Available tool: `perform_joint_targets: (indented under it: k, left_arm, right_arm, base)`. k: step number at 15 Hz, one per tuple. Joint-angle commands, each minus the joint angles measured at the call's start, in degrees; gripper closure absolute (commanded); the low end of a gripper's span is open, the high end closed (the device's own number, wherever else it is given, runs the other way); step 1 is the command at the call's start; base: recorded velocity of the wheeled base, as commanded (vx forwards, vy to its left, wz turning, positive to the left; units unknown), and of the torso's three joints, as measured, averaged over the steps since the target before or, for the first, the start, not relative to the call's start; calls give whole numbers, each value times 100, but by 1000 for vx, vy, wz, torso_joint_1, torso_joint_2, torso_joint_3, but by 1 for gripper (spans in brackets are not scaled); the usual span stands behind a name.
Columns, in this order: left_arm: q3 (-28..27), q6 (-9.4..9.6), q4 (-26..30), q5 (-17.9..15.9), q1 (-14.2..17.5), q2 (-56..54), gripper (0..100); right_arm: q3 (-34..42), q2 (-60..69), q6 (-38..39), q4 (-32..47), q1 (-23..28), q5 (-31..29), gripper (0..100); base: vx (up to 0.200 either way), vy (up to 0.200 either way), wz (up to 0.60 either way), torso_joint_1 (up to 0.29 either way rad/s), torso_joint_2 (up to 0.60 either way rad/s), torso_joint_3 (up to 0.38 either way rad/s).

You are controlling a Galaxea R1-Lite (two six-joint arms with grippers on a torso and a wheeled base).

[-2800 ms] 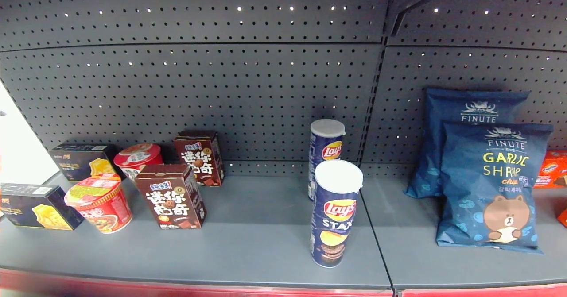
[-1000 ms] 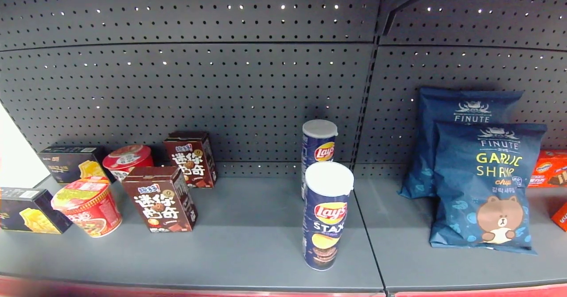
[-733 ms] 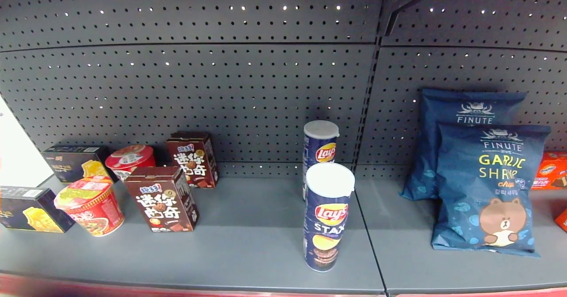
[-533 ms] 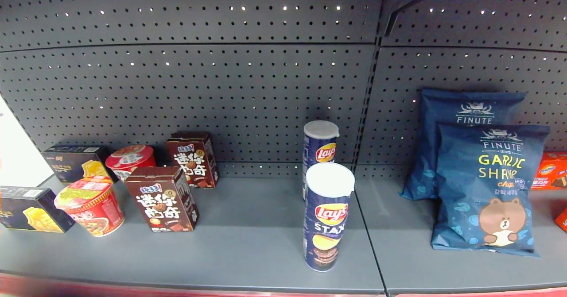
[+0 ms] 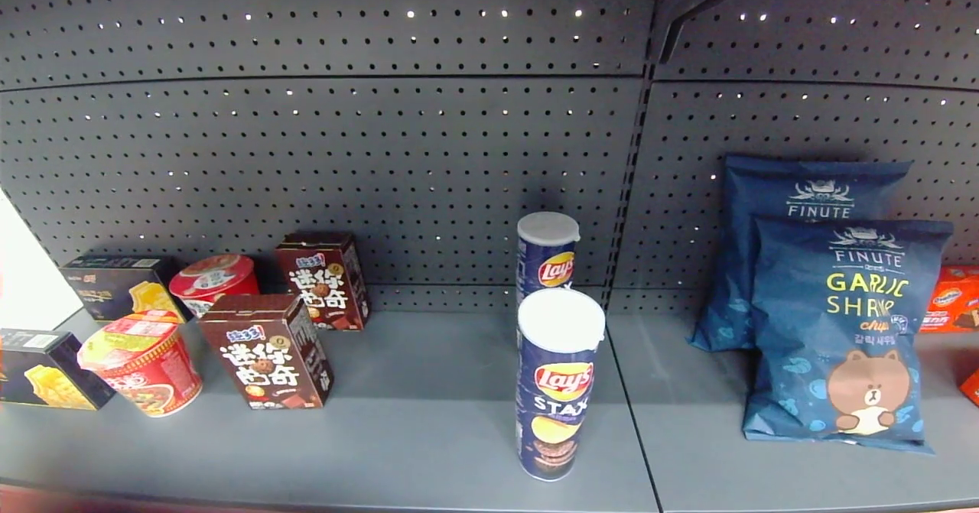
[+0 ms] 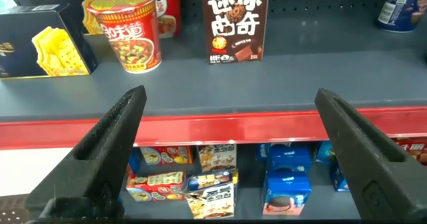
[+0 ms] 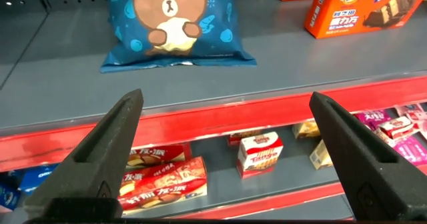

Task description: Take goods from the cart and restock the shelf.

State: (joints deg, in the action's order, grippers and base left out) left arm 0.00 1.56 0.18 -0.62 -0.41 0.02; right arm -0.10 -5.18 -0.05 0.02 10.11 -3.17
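While both arms hang low before the shelf [image 5: 428,429], the left gripper [image 6: 230,96] and the right gripper [image 7: 227,99] stand with jaws spread wide and nothing between them. I judge, then, that the next item has yet to come from the cart. The shelf lies straight ahead of both grippers and a little above them, its red front edge [image 6: 220,127] running across each one's gap. The left gripper faces the noodle cup [image 6: 127,27] and the front brown box [image 6: 235,21] toward the shelf's left end. The right gripper faces the bear bag [image 7: 175,24] farther right. The bare stretch between the brown box and the upright front chip can [image 5: 558,383] looks nearer the left arm. The head view adds the back row and the perforated back panel [image 5: 382,161]. The wrist views add a lower shelf [image 7: 287,191] of packets under the red edge.
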Motion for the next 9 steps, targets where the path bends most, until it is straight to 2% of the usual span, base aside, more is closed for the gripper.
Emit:
perform_joint_targets:
  k: [1, 9]
  left_arm:
    - [0, 2, -1, 1, -2, -2, 0]
    - [0, 2, -1, -8, -2, -2, 0]
  right_arm:
    - [1, -9, -4, -11, 0, 1, 0]
    - [1, -9, -13, -2, 0, 1, 0]
  base:
    - [0, 0, 0, 0, 0, 0]
    - [0, 0, 0, 0, 0, 0]
